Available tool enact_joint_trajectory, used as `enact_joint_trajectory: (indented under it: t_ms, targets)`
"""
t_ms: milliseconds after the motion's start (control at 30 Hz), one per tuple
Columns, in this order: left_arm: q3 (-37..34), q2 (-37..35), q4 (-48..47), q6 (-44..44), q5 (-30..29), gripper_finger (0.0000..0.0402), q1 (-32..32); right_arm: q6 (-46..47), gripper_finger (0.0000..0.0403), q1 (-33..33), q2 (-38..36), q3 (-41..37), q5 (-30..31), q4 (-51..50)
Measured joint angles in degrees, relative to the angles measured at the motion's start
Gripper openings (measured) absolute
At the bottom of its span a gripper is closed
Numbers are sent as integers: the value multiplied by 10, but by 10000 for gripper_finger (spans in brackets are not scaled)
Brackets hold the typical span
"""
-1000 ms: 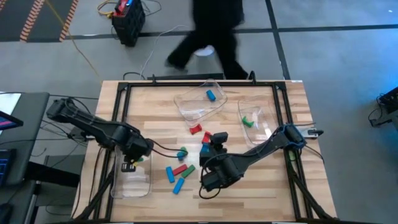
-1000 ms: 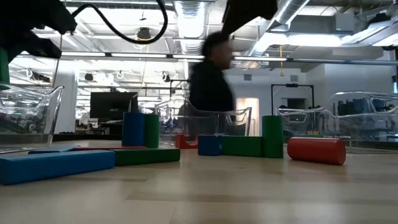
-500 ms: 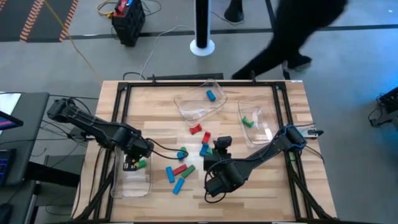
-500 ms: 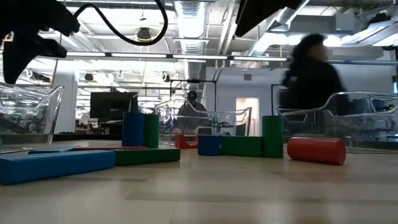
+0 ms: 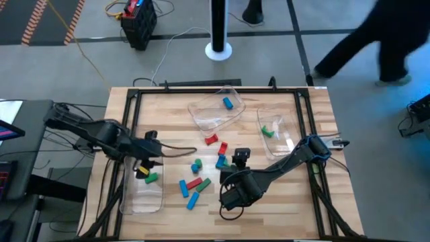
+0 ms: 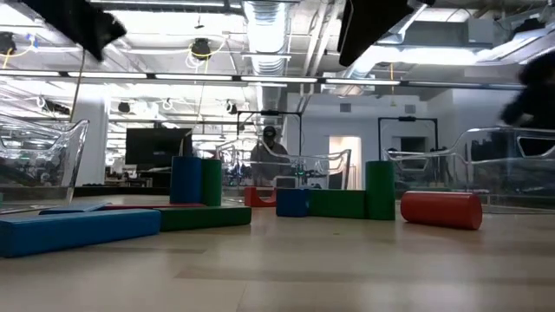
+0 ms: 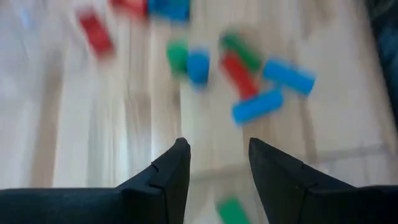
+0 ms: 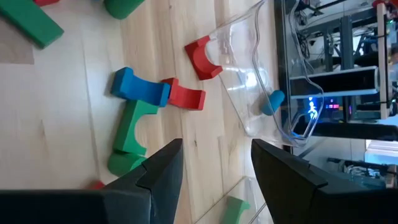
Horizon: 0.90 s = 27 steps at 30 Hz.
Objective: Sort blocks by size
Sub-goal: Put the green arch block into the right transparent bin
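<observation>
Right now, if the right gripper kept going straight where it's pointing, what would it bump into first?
Probably the green arch block just ahead of the open right gripper, with the blue block lying across it; depth is hard to judge.

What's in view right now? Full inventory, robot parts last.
clear trays: three; one far centre, one far right, one near left
blue block: one, in the far centre tray
green blocks: a couple, in the right tray
green block: one, in the near-left tray
loose blocks: about ten, red, green, blue, mid-table
person: one, dark clothes, walking beyond the table
left gripper: open, empty, above the left tray's end
right gripper: open, empty, over the loose blocks
</observation>
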Motion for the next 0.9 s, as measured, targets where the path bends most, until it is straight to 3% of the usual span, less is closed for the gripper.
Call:
enact_joint_trajectory:
  t_ms: [300, 533, 767, 900]
  targets:
    - [0, -33, 99, 80, -11, 158, 0, 16, 227, -1, 0, -3, -12, 1]
    - [-1, -21, 105, 111, -14, 158, 0, -7, 211, -2, 0, -93, -13, 95]
    - [-66, -42, 172, 122, -14, 157, 5, -15, 199, -12, -2, -128, 11, 102]
    - [-108, -50, 227, 129, -14, 157, 17, -80, 197, -45, -20, -129, 27, 143]
